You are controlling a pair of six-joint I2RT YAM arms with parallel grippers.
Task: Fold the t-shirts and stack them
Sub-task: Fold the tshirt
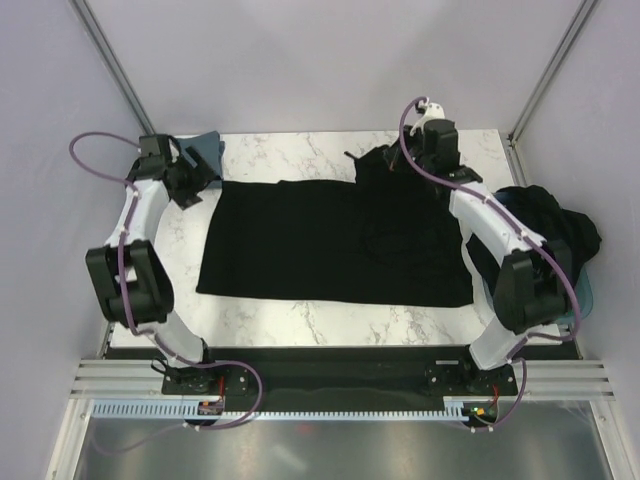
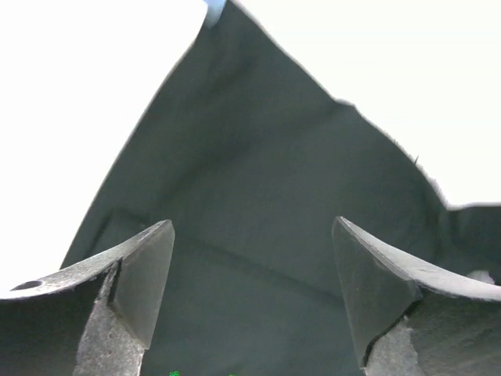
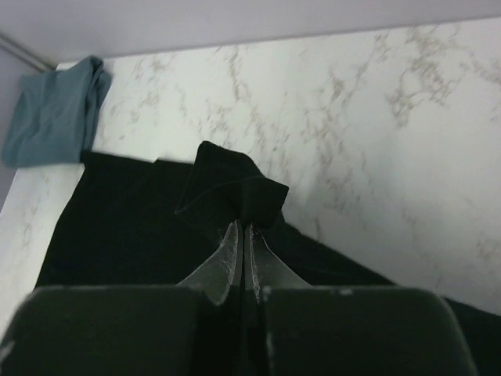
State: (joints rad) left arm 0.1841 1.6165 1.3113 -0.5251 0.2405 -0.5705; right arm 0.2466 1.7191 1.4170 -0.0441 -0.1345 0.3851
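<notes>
A black t-shirt (image 1: 330, 240) lies spread across the marble table, its right part bunched at the far edge. My right gripper (image 1: 395, 160) is shut on a corner of this black t-shirt (image 3: 235, 196) and holds it well above the table near the far edge. A folded grey-blue t-shirt (image 1: 205, 152) lies at the far left corner; it also shows in the right wrist view (image 3: 55, 110). My left gripper (image 1: 190, 180) is open well above the table, facing the black t-shirt's left part, with nothing between its spread fingers (image 2: 145, 278).
A pile of black t-shirts (image 1: 545, 225) sits in a blue basket (image 1: 588, 290) at the table's right edge. Metal frame posts (image 1: 115, 70) rise at both far corners. The table's front edge meets a black strip (image 1: 330, 365).
</notes>
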